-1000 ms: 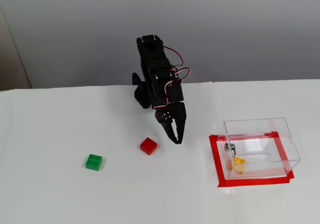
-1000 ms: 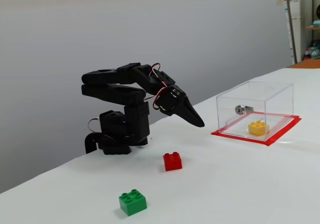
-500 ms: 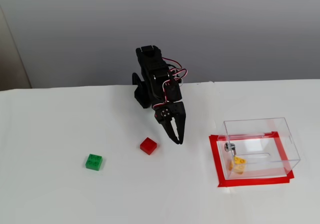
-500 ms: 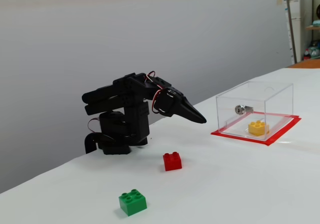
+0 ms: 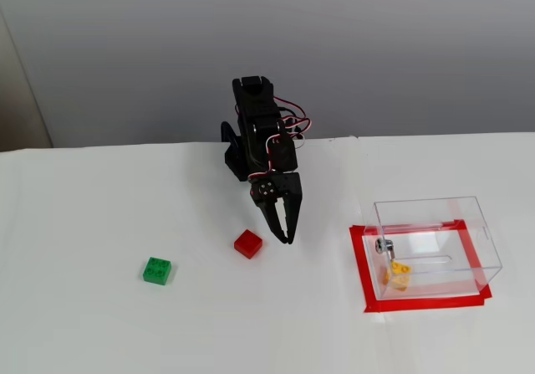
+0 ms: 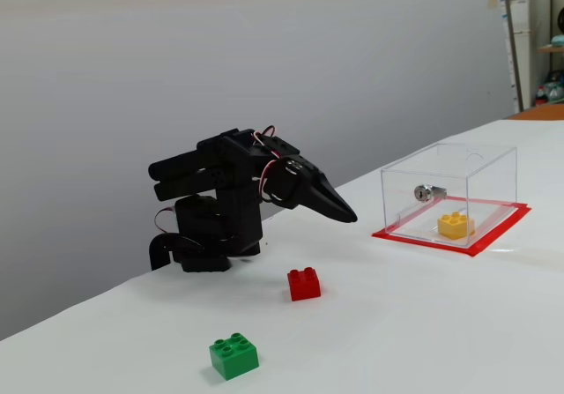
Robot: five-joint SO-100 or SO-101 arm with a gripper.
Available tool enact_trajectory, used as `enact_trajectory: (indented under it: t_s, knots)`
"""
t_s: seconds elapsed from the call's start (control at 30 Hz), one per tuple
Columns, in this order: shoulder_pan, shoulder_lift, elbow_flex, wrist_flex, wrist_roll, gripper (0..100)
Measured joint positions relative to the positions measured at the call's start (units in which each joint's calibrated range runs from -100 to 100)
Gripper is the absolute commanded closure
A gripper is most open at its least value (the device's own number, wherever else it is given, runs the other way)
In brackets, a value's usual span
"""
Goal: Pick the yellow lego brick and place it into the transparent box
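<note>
The yellow lego brick (image 5: 398,274) lies on the floor inside the transparent box (image 5: 435,242); it also shows in the box in the other fixed view (image 6: 455,226). The box (image 6: 451,193) has a small metal knob on its side and stands on a red tape rectangle. My black gripper (image 5: 288,238) hangs folded back near the arm's base, fingers together and empty, well left of the box. In the other fixed view the gripper (image 6: 349,216) points toward the box, above the table.
A red brick (image 5: 248,243) lies just left of the gripper tip; it also shows in the other fixed view (image 6: 304,284). A green studded brick (image 5: 156,270) lies farther left, near the front (image 6: 233,356). The white table (image 5: 84,207) ends at a grey wall.
</note>
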Motion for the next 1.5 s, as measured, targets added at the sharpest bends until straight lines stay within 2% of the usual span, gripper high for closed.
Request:
enact_trajectory:
  t_s: [0.27, 1.0, 1.5]
  knots:
    - [-0.43, 0.0, 0.0, 6.08, 0.0, 98]
    - [4.49, 0.0, 0.0, 6.51, 0.0, 98]
    - [3.85, 0.0, 0.0, 10.28, 0.0, 98]
